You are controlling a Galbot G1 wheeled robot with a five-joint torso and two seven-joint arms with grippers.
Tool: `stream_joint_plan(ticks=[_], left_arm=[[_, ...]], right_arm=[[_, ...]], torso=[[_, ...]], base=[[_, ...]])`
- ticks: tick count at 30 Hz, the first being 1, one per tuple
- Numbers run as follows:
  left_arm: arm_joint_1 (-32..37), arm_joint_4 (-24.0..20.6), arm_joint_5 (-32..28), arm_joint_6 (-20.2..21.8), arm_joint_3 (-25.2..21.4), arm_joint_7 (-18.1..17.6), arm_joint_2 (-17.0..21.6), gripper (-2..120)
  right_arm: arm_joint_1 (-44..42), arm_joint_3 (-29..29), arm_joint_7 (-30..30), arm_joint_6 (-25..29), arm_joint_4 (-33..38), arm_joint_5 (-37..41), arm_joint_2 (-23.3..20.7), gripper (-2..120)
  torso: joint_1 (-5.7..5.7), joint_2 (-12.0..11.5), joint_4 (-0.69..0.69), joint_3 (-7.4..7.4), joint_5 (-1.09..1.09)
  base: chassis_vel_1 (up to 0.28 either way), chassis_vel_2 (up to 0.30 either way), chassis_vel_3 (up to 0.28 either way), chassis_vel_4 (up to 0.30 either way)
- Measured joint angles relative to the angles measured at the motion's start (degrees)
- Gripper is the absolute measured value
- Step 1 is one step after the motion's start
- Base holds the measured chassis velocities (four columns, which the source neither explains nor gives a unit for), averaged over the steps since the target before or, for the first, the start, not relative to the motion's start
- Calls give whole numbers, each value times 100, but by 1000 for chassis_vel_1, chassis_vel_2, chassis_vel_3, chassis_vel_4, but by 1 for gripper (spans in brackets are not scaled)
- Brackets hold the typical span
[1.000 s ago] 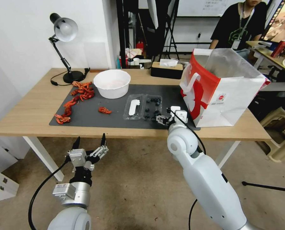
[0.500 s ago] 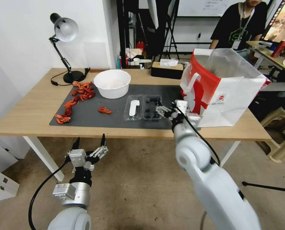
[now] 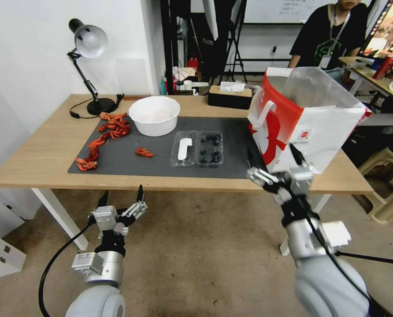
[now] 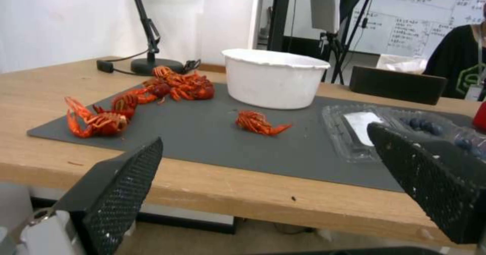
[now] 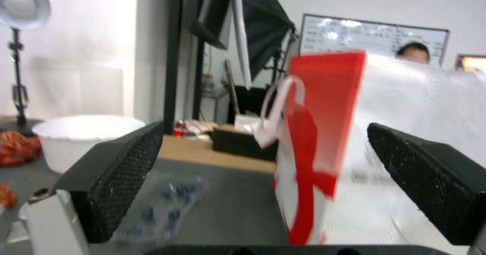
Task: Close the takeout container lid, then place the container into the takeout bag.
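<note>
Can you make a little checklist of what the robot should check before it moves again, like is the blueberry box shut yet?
1. Lid shut: not ok. It lies flat open beside the berry half of the takeout container on the dark mat.
2. Right claw ready to grab: ok. It is open and empty, near the table's front edge beside the takeout bag.
3. Left claw out of the way: ok. It is open, low in front of the table.
4. Bag mouth open: ok. The bag stands upright with its top open.
5. Things near the container: ok. The white bowl and the nearest crayfish sit apart from it.
</note>
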Motion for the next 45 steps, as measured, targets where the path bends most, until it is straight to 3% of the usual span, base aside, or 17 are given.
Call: stream_joint_plan(ticks=[7,18,23,27,31,35,36,39,40,42,44,45], left_arm=[[55,-49,-2,-70,4,-12,16,100],[91,-54,-2,-179,49,-43,98,100],[-20,-47,-328,-204,264,-102,374,100],[-408,143,-1697,-203,811,-335,1183,100],[-623,209,-2394,-178,993,-429,1489,100],[-1231,250,-3665,62,1325,-719,1830,100],[-1231,250,-3665,62,1325,-719,1830,100],[-1700,153,-4978,491,1601,-1338,2020,100],[-1700,153,-4978,491,1601,-1338,2020,100],[-2005,135,-5948,776,1780,-1812,2065,100],[-2094,149,-6181,816,1827,-1922,2065,100],[-2296,230,-6571,871,1928,-2111,2047,100]], right_arm=[[-606,-400,233,544,-454,-482,225,100],[-639,-580,299,628,-693,-530,354,100],[-637,-578,303,628,-697,-514,385,100],[-624,-556,310,625,-726,-481,377,100],[-554,-580,311,617,-785,-466,371,100],[-553,-574,311,609,-832,-466,437,100],[-553,-574,311,609,-832,-466,437,100],[-583,-531,315,606,-860,-480,509,100],[-583,-531,315,606,-860,-480,509,100],[-593,-500,316,605,-888,-498,553,100],[-595,-489,317,604,-897,-504,568,100],[-599,-474,318,603,-907,-514,597,100]], torso=[[0,-1,1,1,0],[2,-1,1,1,0],[1,-1,1,1,0],[1,0,-1,1,-1],[1,-1,2,2,-1],[2,-1,-1,1,0],[2,-1,-1,1,0],[2,-1,0,1,1],[2,-1,0,1,1],[1,-1,0,2,0],[1,-1,0,2,0],[2,-1,0,2,1]], base=[[0,0,0,0],[0,0,0,0],[0,0,0,0],[0,0,0,0],[0,0,0,0],[0,0,0,0],[0,0,0,0],[0,0,0,0],[0,0,0,0],[0,0,0,0],[0,0,0,0],[0,0,0,0]])
